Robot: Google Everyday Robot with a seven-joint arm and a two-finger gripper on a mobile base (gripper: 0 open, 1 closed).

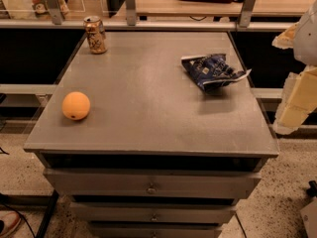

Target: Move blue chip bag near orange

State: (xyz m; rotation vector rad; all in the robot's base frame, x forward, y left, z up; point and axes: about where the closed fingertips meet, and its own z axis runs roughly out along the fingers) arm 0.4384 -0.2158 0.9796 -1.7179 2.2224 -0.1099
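Observation:
The blue chip bag [212, 71] lies crumpled on the right side of the grey cabinet top [148, 118], near the right edge. The orange [76, 105] sits near the left front edge, far from the bag. My gripper [291, 110] hangs at the far right of the view, off the cabinet's right edge, to the right of the bag and a little nearer the front. It touches nothing.
A gold-brown drink can [95, 34] stands at the back left corner of the top. Drawers [151, 185] run down the cabinet front. A rail with metal posts [130, 4] and a desk lie behind. A shoe [7, 222] shows at the bottom left.

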